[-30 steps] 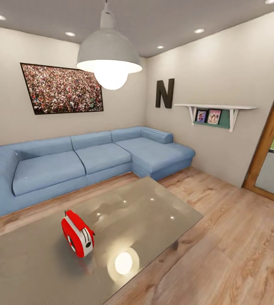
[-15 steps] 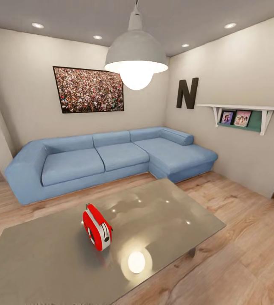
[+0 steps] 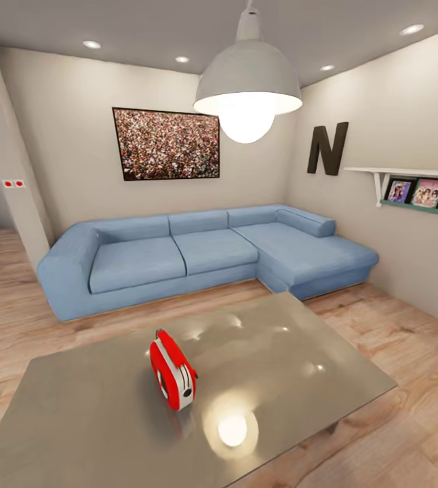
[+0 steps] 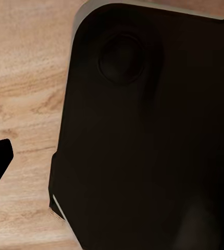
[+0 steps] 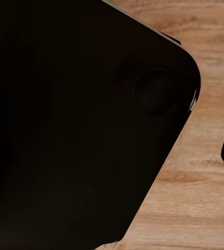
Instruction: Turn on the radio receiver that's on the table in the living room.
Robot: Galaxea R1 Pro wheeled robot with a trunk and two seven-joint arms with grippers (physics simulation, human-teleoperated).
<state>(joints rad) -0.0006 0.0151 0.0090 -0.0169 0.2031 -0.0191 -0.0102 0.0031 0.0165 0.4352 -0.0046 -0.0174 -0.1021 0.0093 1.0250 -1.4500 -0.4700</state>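
radio (image 3: 172, 370) upright on table (image 3: 300, 352), near its middle; sofa (image 3: 205, 254) beyond table | both grippers' finger opening: cannot tell

Black rounded body panel (image 4: 153, 135)

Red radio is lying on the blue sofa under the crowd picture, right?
Not quite. The head view shows the red radio standing on the glossy table, in front of the blue sofa under the crowd picture.
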